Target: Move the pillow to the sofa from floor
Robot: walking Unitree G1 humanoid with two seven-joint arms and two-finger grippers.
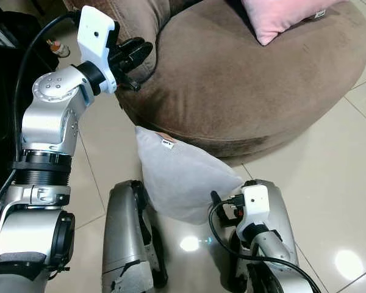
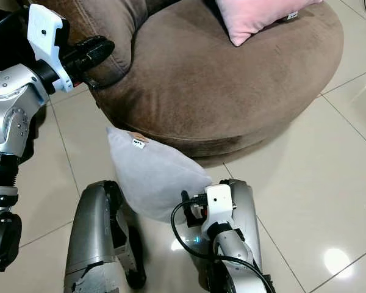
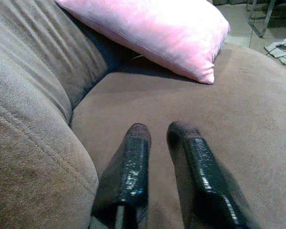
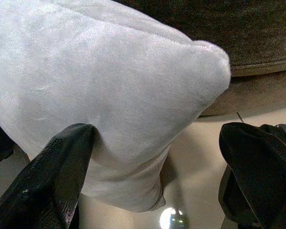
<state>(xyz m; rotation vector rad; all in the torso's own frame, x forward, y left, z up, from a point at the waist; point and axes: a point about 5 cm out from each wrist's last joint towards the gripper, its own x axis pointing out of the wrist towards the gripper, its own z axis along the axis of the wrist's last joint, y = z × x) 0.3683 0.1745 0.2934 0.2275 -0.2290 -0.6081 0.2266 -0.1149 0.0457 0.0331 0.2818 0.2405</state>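
From the head views I counted two pillows: a grey pillow point(image 1: 180, 177) on the floor point(image 1: 329, 183) against the brown sofa point(image 1: 244, 79), and one pink pillow point(image 1: 280, 15), cut off at the frame. In the left wrist view, my left gripper point(image 3: 158, 136) was nearly closed, holding nothing, above the seat. In the right wrist view, my right gripper point(image 4: 157, 157) was wide open, one finger point(image 4: 62, 167) touching the grey pillow's lower corner.
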